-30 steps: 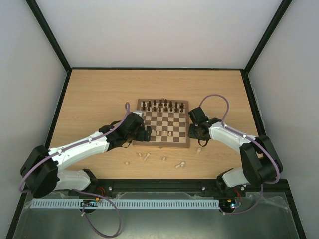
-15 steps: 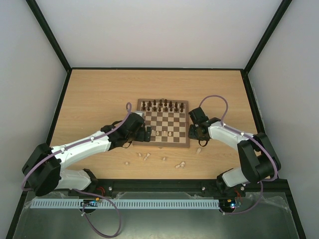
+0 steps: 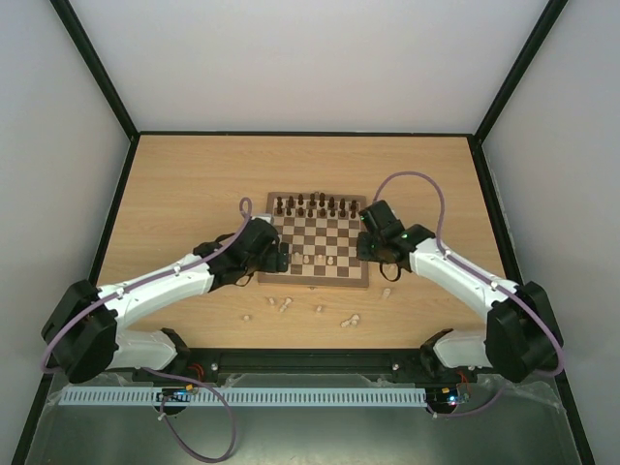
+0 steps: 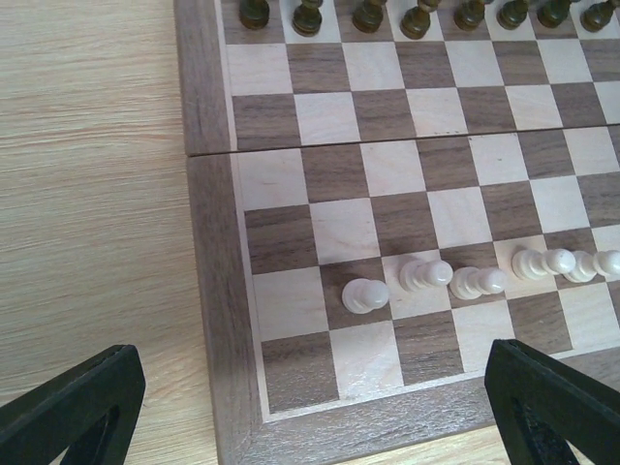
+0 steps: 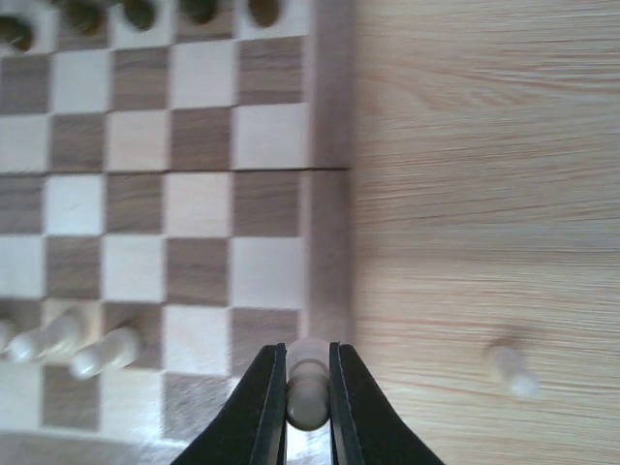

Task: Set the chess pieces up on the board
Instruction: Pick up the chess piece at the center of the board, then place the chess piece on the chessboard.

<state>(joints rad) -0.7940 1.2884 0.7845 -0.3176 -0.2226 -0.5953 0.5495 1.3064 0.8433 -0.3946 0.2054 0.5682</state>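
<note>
The wooden table (image 3: 194, 174) lies under the left claw (image 4: 310, 387) and the right claw (image 5: 307, 366). The chessboard (image 3: 329, 232) lies between them. The left claw hangs over the board's near-left corner, its fingers (image 4: 77, 407) spread wide, with nothing between them. The right claw is over the board's near-right border, and its fingers (image 5: 257, 412) are pressed on one pale pawn (image 5: 308, 399). A row of dark pieces (image 4: 368, 15) stands far ahead of the left claw. Pale pieces (image 4: 424, 274) make a row just ahead of it, on the board. One pale piece (image 5: 511, 371) lies on the table right of the right claw; other loose pale pieces (image 3: 318, 310) lie behind both claws.
</note>
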